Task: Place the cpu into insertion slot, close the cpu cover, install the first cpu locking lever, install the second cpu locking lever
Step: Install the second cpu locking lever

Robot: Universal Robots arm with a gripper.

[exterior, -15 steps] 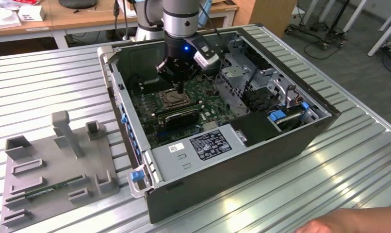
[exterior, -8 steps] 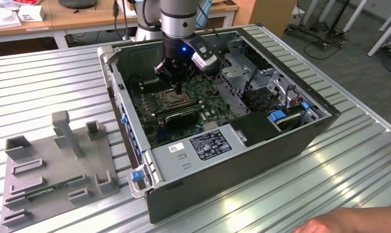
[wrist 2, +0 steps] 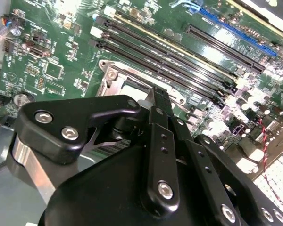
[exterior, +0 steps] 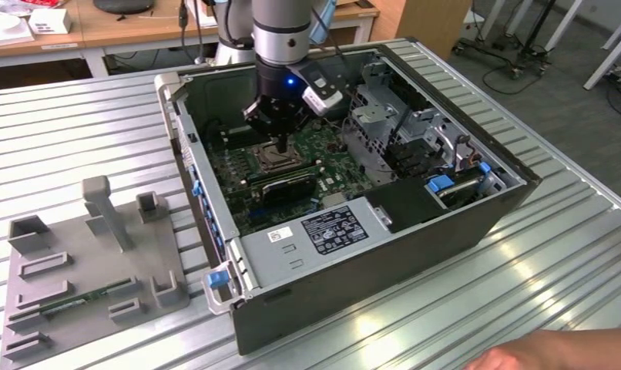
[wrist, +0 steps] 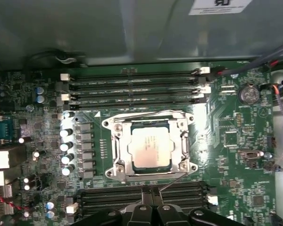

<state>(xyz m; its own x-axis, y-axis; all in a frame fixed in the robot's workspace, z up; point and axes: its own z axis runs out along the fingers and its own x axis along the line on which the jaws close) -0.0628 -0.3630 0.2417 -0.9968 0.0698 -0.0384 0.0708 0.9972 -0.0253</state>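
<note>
The cpu (wrist: 151,148), a dull silver square, lies flat in the insertion slot (exterior: 273,160) on the green board. The cpu cover (wrist: 117,147), a silvery frame, lies down around it. One thin wire lever (wrist: 141,114) runs along the side of the socket by the memory slots. A second wire lever (wrist: 173,180) slants up from the opposite side, close to my fingertips. My gripper (wrist: 151,192) hangs just above that edge of the socket, its black fingers (wrist 2: 158,101) pressed together with nothing between them. In the exterior view the gripper (exterior: 280,146) stands over the socket inside the open computer case.
Long black memory slots (wrist: 132,87) flank the socket on both sides. The case walls (exterior: 193,166), a drive cage (exterior: 393,123) and a power supply (exterior: 321,231) close in around the arm. A grey fixture (exterior: 85,262) lies on the slatted table, and a hand (exterior: 557,351) shows at the near edge.
</note>
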